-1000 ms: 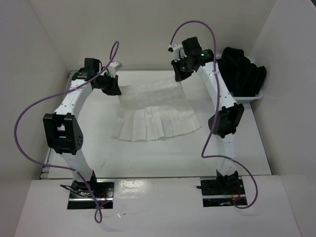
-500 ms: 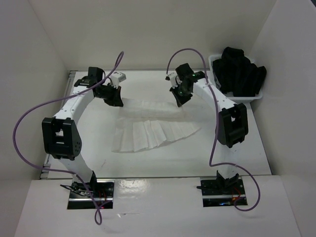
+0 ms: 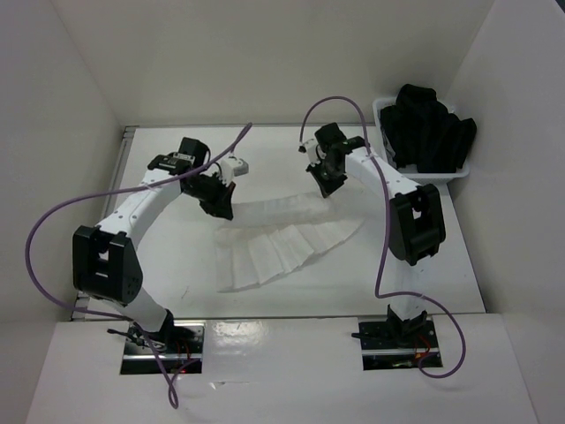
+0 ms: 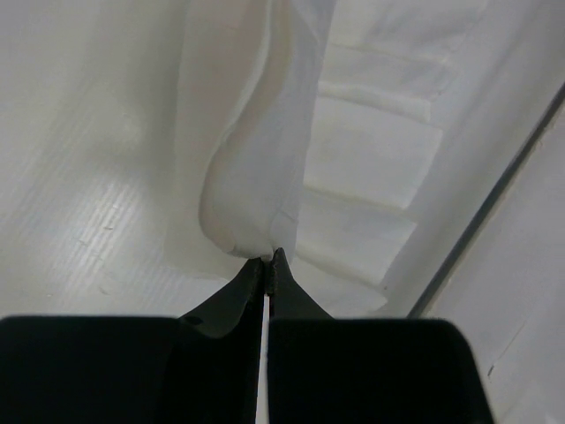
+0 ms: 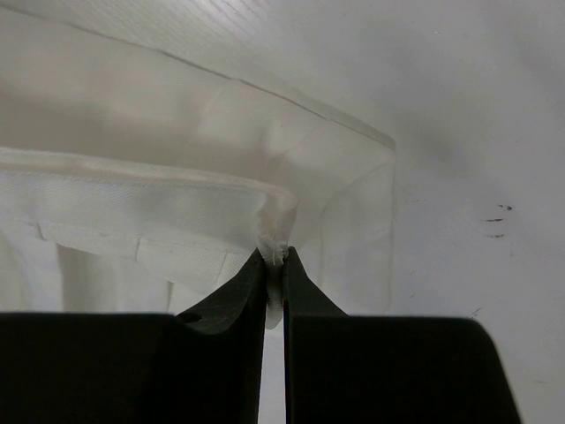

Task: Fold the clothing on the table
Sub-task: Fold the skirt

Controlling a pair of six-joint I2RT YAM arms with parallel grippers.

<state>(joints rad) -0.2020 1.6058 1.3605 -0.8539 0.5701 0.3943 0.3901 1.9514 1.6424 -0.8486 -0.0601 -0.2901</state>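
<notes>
White pleated clothing (image 3: 284, 246) | left gripper (image 4: 267, 261) pinching it | right gripper (image 5: 274, 257) pinching it

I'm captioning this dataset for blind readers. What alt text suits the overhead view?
From above, two robot arms hold up the far edge of a white pleated skirt, left fingers and right fingers each shut on one end, while its hem lies on the white table. A basket of black garments sits at the far right.
</notes>
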